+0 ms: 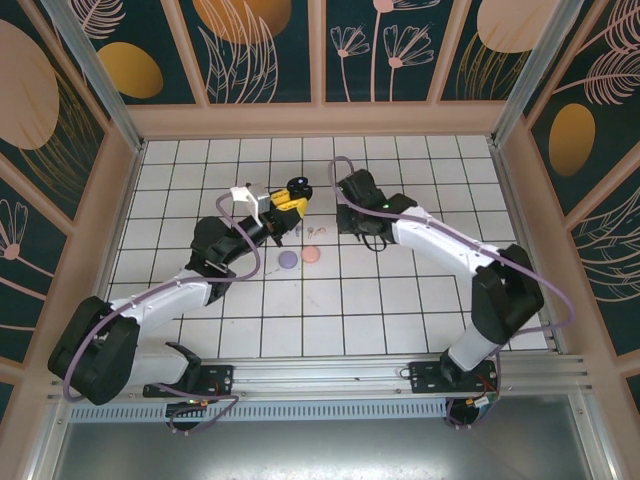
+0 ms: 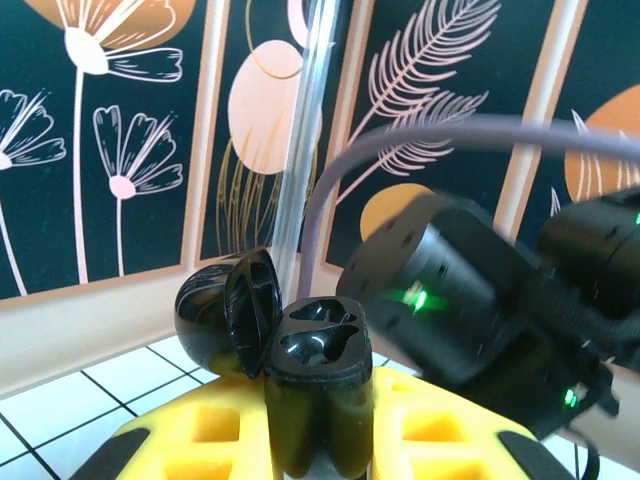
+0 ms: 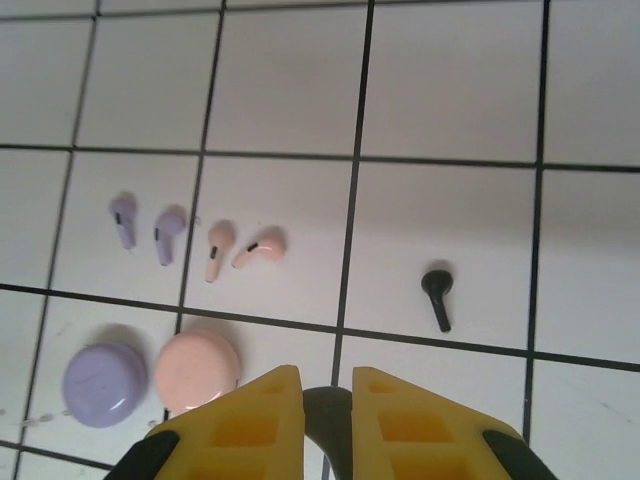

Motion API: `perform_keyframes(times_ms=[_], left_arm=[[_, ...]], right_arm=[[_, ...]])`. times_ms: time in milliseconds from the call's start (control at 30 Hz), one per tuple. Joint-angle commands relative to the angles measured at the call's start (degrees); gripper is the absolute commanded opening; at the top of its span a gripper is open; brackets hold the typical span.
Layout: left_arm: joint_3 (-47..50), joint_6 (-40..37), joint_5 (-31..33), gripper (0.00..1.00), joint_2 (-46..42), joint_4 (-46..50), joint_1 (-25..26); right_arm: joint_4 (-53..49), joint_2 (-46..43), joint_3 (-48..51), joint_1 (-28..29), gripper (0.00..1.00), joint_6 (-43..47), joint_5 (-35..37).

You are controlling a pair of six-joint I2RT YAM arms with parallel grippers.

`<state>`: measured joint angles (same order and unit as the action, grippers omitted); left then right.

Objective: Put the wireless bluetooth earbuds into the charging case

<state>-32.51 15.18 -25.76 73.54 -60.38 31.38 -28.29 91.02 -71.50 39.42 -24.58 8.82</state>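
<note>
The left gripper (image 2: pixel 320 440) has its yellow fingers (image 2: pixel 205 435) squeezed tight on a black charging case (image 2: pixel 312 375) and holds it up off the table. The case stands upright. Its lid (image 2: pixel 245 310) is flipped open and leans back to one side. The two little holes in the top of the case are empty. The end of the right arm (image 2: pixel 450 300), black with a green light, is close beside the case. From above, the case (image 1: pixel 297 186) is up over the middle of the white tiled table (image 1: pixel 400 300). The right gripper (image 3: pixel 327 385) is above the tiles with its yellow fingers almost together. A small dark lump (image 3: pixel 328 412) sits pinched between them, but I cannot tell what it is. Down on the table, the two lilac earbuds (image 3: pixel 123 220) lie side by side. The two pink earbuds (image 3: pixel 218 247) lie just beside them, across a line between the tiles. One black earbud (image 3: pixel 437 297) lies alone on the next tile, well apart from the others. A lilac round disc (image 3: pixel 104 382) and a pink round disc (image 3: pixel 197 370) lie next to each other, near the earbuds of the same colours. All of these earbuds are outside the case.
</note>
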Motion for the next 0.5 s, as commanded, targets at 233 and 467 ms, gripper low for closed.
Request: perform_keyframes(times_ms=[233, 467], left_arm=[[3.35, -10.47, -0.71, 0.0, -1.24, -2.33, 0.26], [2.88, -18.3, 0.62, 0.0, 3.06, -4.39, 3.07]], right_arm=[[-2.15, -15.68, -3.02, 0.13, 0.15, 2.96, 3.67], [3.03, -22.14, -4.15, 0.58, 0.16, 6.76, -1.93]])
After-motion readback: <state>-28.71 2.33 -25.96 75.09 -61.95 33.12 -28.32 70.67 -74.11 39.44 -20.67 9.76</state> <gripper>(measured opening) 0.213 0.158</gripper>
